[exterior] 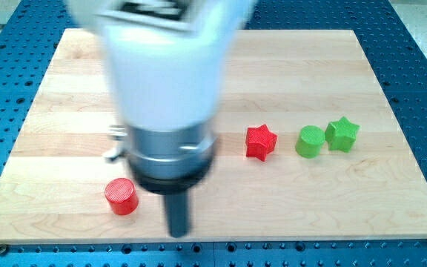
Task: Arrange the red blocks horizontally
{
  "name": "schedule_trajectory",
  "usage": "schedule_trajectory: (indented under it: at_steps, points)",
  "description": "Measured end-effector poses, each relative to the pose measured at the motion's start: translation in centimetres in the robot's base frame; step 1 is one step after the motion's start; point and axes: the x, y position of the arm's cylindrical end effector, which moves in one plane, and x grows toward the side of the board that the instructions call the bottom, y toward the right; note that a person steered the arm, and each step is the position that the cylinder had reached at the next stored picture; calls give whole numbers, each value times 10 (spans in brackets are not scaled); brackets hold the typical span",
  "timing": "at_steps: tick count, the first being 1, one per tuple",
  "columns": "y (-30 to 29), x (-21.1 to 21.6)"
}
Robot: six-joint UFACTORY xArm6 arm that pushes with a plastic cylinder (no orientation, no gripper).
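Note:
A red star block (260, 142) lies right of the board's middle, just left of the green cylinder. A red cylinder block (121, 196) stands near the view's bottom left. My tip (178, 233) touches the board near the bottom edge, a short way right of and slightly below the red cylinder, apart from it. The red star is well up and to the right of the tip. The arm's large body hides the board's middle and upper left.
A green cylinder (310, 141) and a green star (342, 134) sit side by side at the view's right. The wooden board (391, 185) lies on a blue perforated table. Blue and yellow blocks seen earlier are hidden behind the arm.

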Motion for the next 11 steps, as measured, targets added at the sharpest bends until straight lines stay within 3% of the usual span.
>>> schedule_trajectory:
  at_steps: [1,3,4,5,6,7,8,9,10,11]
  points:
    - [-54,-9]
    - [-90,-1]
    - [-85,-58]
    - [-7,-76]
    - [-14,-72]
    - [-64,-80]
    - [-27,-94]
    - [-26,-107]
    - [17,-107]
    - [19,-102]
